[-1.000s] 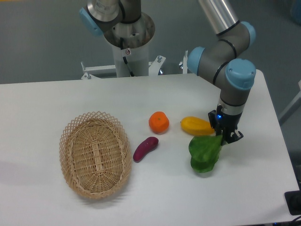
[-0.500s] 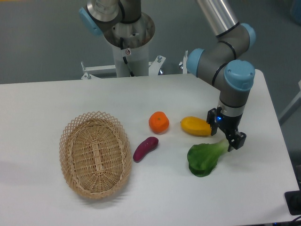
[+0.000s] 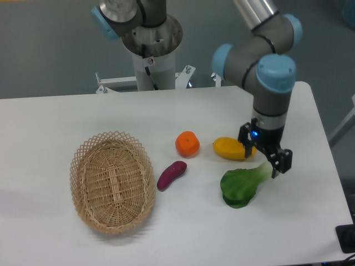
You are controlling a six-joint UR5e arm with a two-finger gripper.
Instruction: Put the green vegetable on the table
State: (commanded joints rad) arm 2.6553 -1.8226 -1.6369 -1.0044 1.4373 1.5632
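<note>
The gripper (image 3: 262,157) stands spread, gripping nothing, and seemingly overlaps the stem of the green vegetable (image 3: 241,185) on the table (image 3: 66,111).

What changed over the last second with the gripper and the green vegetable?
The gripper opened, let go of the green vegetable and lifted slightly. The vegetable settled flatter on the table, stem toward the gripper. The basket, orange, purple piece and yellow vegetable stayed put.

The arm (image 3: 260,61) consists of silver-grey tubular links with light blue joint caps. The black two-finger gripper (image 3: 264,156) shows a small blue indicator light near its mount.
</note>
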